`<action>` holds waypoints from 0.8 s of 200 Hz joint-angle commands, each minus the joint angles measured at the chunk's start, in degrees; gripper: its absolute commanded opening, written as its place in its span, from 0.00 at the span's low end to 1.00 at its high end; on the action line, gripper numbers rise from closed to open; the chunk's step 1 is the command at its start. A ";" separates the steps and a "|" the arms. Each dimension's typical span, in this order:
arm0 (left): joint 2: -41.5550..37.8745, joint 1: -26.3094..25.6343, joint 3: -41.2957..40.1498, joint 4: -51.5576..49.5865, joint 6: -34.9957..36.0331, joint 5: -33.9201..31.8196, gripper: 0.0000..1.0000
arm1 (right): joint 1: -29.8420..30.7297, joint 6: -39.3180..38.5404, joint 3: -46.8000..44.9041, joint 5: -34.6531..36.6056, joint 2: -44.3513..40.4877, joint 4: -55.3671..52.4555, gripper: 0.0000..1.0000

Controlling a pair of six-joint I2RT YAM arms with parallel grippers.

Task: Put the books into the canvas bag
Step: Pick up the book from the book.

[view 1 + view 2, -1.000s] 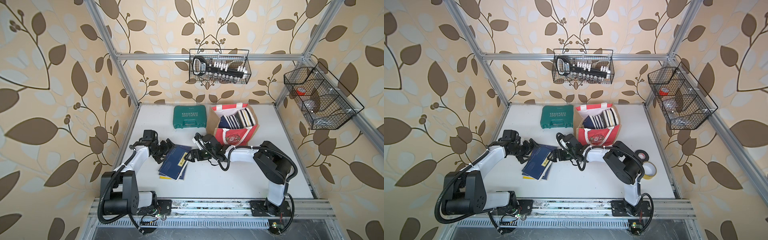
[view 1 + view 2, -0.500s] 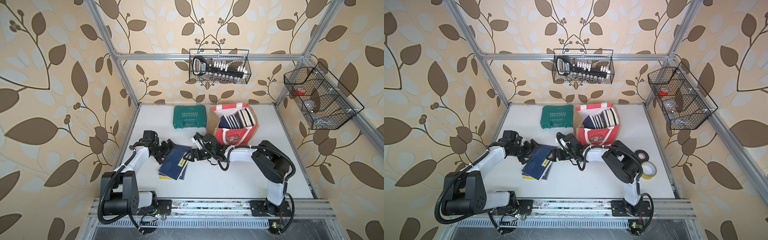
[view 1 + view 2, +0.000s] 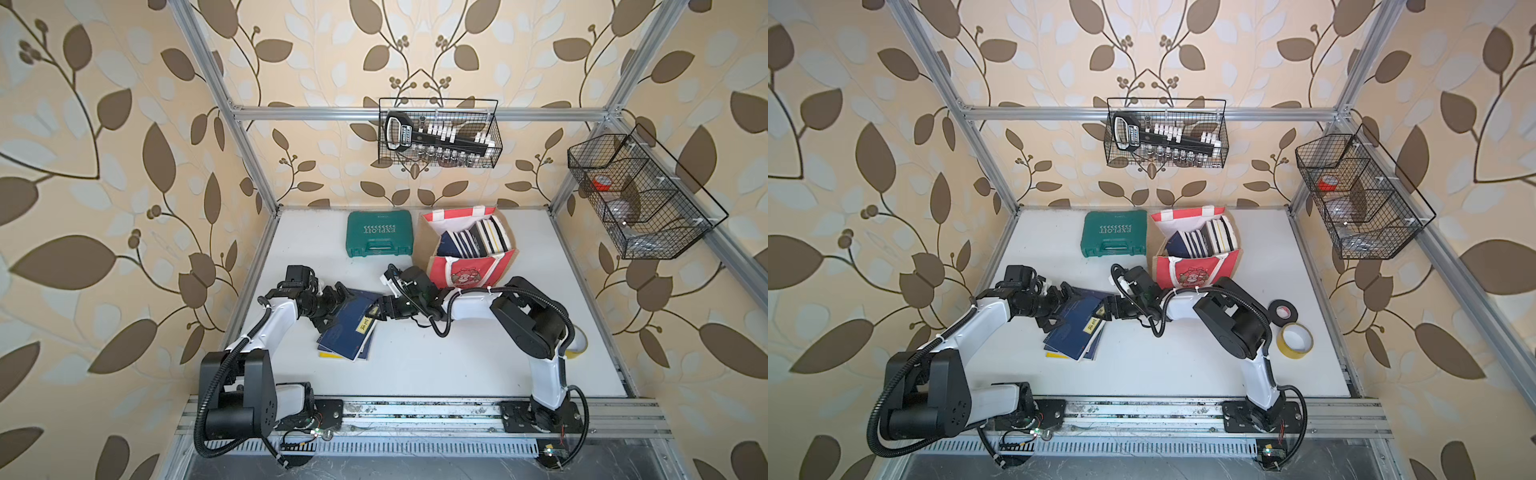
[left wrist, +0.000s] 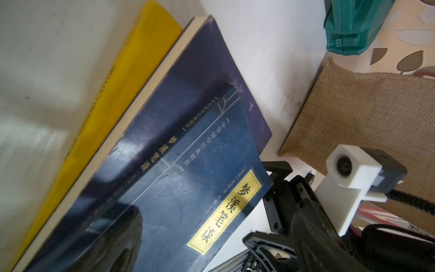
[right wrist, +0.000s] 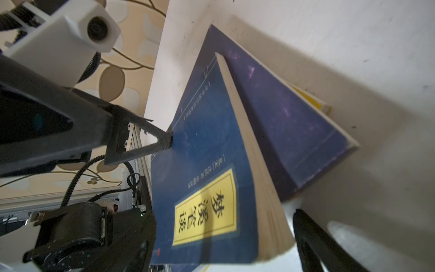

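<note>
Probably a lab test cell: aluminium frame (image 3: pixel 311 113), leaf-wallpaper panels (image 3: pixel 104 166), wire baskets (image 3: pixel 640 199), two arms (image 3: pixel 469 309) on a rail (image 3: pixel 415 411).

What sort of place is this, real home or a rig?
Probably a robot test cell dressed as a room: leaf wallpaper behind an aluminium frame, left arm and right arm mounted on a rail, wire basket hung on the frame.

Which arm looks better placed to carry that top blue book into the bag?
Right. The right gripper straddles the raised page edge of the top blue book, jaws open, and sits beside the canvas bag. The left gripper only touches its far edge with a fingertip.
</note>
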 commanded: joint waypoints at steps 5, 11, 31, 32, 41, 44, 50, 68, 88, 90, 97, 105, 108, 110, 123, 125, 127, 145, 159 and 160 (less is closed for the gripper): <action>-0.09 0.47 -0.83 -0.33 1.07 0.95 0.99 | -0.18 -0.05 2.96 1.83 1.38 -1.48 0.82; -0.03 0.43 -0.75 -0.21 1.11 0.97 0.99 | -0.18 -0.05 3.04 2.80 1.16 -1.96 0.78; -0.02 0.50 -0.79 -0.07 1.09 1.04 0.99 | -0.14 -0.07 2.88 5.11 0.27 -3.35 0.65; -0.02 0.46 -0.77 -0.08 1.04 1.05 0.99 | -0.17 -0.11 2.88 5.23 0.24 -3.44 0.64; -0.02 0.44 -0.92 0.08 1.03 1.06 0.99 | -0.14 -0.22 2.71 6.28 -0.32 -4.14 0.57; -0.02 0.45 -0.84 0.15 0.94 1.12 0.99 | -0.12 -0.20 2.56 6.75 -0.50 -4.34 0.56; -0.02 0.48 -0.92 0.24 0.96 1.15 0.99 | -0.06 -0.36 2.32 7.38 -0.85 -4.55 0.52; 0.22 0.46 -1.01 0.48 0.85 1.32 0.99 | -0.03 -0.90 2.13 9.63 -2.02 -6.31 0.41; 0.40 0.51 -1.05 0.74 0.77 1.41 0.99 | 0.15 -2.03 2.11 11.98 -3.31 -8.61 0.29; 0.41 0.49 -1.04 0.73 0.73 1.41 0.99 | 0.21 -2.24 2.10 12.36 -3.48 -8.88 0.28; 0.42 0.43 -1.10 0.72 0.74 1.41 0.99 | 0.36 -2.64 2.24 13.27 -3.93 -9.92 0.23; 0.42 0.48 -1.05 0.74 0.78 1.41 0.99 | 0.54 -2.98 2.22 14.38 -4.56 -10.77 0.17; 0.42 0.37 -1.01 0.78 0.74 1.41 0.99 | 0.62 -3.13 2.18 14.66 -4.92 -10.95 0.16; 0.42 0.46 -1.01 0.76 0.70 1.41 0.99 | 0.62 -3.24 2.11 14.88 -5.09 -11.03 0.14; 0.43 0.45 -0.97 0.70 0.71 1.31 0.99 | 0.83 -3.56 1.85 15.22 -6.08 -11.35 0.10; 0.42 0.43 -0.98 0.70 0.70 1.32 0.99 | 0.89 -3.54 1.83 15.22 -6.24 -11.41 0.09; 0.42 0.43 -0.94 0.76 0.65 1.32 0.99 | 0.92 -3.56 1.83 15.15 -6.35 -11.43 0.09; 0.59 0.44 -0.77 0.93 0.69 1.39 0.99 | 0.92 -3.59 1.58 14.32 -6.95 -11.05 0.05; 0.77 0.44 -0.76 0.85 0.64 1.45 0.99 | 0.88 -3.65 1.46 13.43 -7.19 -10.45 0.00; 0.77 0.43 -0.75 0.81 0.64 1.43 0.99 | 0.91 -3.65 1.42 13.38 -7.22 -10.42 0.00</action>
